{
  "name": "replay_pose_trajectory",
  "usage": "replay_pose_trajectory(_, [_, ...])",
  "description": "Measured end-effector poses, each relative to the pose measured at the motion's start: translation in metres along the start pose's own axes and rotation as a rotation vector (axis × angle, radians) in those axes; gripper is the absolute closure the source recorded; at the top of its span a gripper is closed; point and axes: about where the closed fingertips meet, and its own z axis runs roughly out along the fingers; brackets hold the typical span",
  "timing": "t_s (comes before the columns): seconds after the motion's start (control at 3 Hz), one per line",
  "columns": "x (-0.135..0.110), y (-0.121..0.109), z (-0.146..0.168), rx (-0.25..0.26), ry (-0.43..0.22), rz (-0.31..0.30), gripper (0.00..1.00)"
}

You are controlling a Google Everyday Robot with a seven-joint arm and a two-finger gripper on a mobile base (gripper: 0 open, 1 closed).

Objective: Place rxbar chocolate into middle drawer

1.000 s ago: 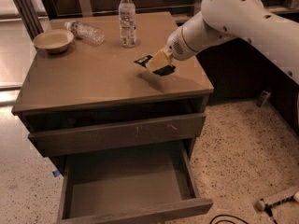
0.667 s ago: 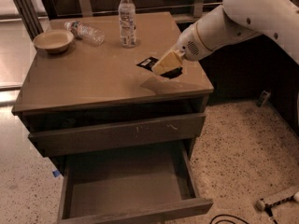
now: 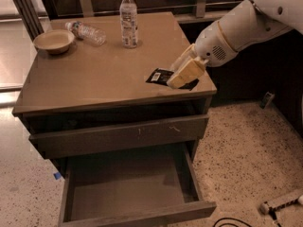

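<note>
Gripper (image 3: 182, 74) of the white robot arm (image 3: 241, 25), beige, sits low over the front right corner of the brown wooden worktop (image 3: 94, 82), touching the small flat black rxbar chocolate wrapper (image 3: 158, 75); whether it clamps the bar cannot be told. Below, the wide grey-brown wooden middle drawer (image 3: 128, 186) stands pulled open.

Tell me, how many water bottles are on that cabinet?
2. The upright water bottle stands at the back middle of the cabinet top; the lying water bottle rests beside the bowl, back left. The gripper is at the rxbar chocolate, front right.
</note>
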Motion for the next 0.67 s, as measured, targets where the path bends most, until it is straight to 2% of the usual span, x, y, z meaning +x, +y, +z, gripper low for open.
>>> replay_pose_trajectory(0.33, [0.001, -0.002, 0.005, 0.02, 0.007, -0.031, 1.0])
replay_pose_trajectory(0.67, [0.01, 0.011, 0.011, 0.052, 0.0, -0.083, 1.0])
